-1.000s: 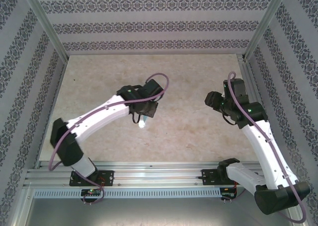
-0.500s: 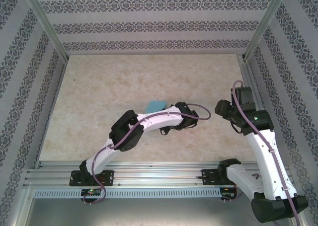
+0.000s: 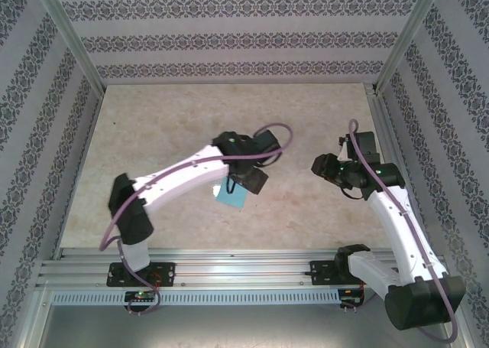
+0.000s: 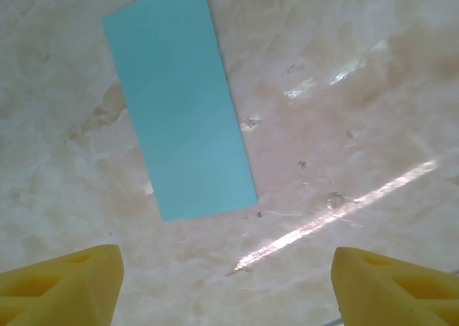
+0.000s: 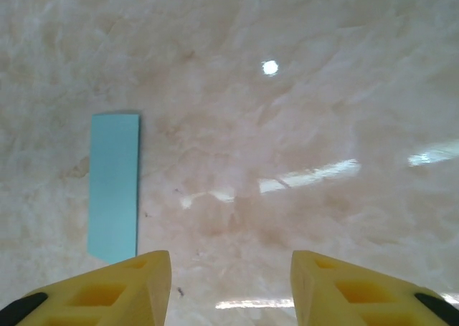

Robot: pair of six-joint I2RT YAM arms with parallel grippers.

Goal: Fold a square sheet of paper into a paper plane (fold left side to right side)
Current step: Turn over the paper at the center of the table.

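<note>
The square sheet of paper (image 3: pixel 231 194) is light blue and lies flat on the marble table as a narrow rectangle, about half as wide as long. In the left wrist view the sheet (image 4: pixel 179 104) lies ahead of my left gripper (image 4: pixel 226 272), which is open with nothing between its yellow fingers (image 4: pixel 68 286). From above, my left gripper (image 3: pixel 256 181) hangs just right of the sheet. My right gripper (image 3: pixel 317 166) is further right, open and empty. In its wrist view my right gripper (image 5: pixel 231 272) has the sheet (image 5: pixel 115 186) ahead to the left. A dart-shaped paper plane is out of view.
The beige marble tabletop (image 3: pixel 168 126) is enclosed by patterned walls with metal posts (image 3: pixel 72 42). An aluminium rail (image 3: pixel 244 268) carrying the arm bases runs along the near edge. Purple cables loop over both wrists.
My left gripper has gone from shut to open, and its arm swept right and then back. The sheet now lies free on the table. My right gripper shifted slightly left.
</note>
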